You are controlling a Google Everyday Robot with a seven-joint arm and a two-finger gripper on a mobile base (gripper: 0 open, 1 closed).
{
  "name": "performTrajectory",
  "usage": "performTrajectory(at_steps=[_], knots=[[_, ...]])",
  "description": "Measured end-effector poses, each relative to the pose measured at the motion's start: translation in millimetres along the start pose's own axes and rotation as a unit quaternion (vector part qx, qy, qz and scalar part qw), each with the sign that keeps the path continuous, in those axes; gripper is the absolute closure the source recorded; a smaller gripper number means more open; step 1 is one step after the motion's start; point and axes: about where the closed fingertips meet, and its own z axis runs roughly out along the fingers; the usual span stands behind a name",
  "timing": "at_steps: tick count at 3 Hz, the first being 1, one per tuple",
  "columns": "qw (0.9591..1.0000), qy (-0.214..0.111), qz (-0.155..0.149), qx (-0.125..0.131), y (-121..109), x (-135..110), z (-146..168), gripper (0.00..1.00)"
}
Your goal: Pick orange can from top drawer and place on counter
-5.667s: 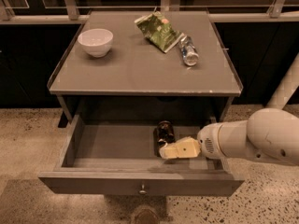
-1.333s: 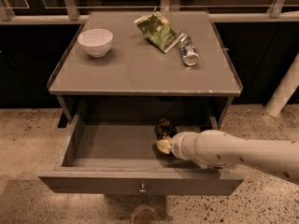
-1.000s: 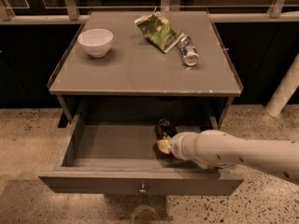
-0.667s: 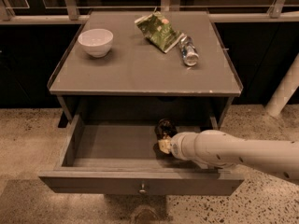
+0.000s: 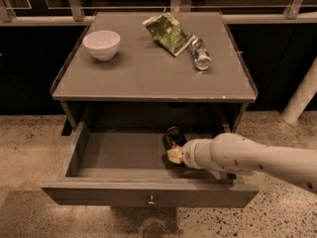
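Reaching into the top drawer (image 5: 99,155) from the right: gripper (image 5: 173,153) sits low, right at the orange can (image 5: 173,136). The can lies on its side, right of centre toward the back, in front of the desk's edge. Closed on it or not: can't tell.

Risks:
- Partial hold, so the can tips or slips on the lift.
- A lift that drifts back clips the desk's front edge.
- The arm could snag the drawer's right wall.

Middle and front of the desk are bare. White bowl (image 5: 101,43) is back-left, green snack bag (image 5: 166,31) and silver can (image 5: 199,54) back-right. Speckled stone floor (image 5: 29,143), dark cabinets behind, white post (image 5: 302,95) at right.
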Motion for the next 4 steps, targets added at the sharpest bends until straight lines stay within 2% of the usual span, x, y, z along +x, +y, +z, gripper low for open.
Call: performTrajectory(at_steps=[1, 2, 3, 4], knots=[[0.9987, -0.018, -0.02, -0.043, -13, -23, -22, 1.0], [0.9967, -0.055, -0.028, -0.053, -53, -66, -77, 1.0], [0.9937, -0.063, -0.039, -0.084, -65, -99, -113, 1.0], [0.9915, -0.045, -0.046, -0.113, -51, -94, -118, 1.0]])
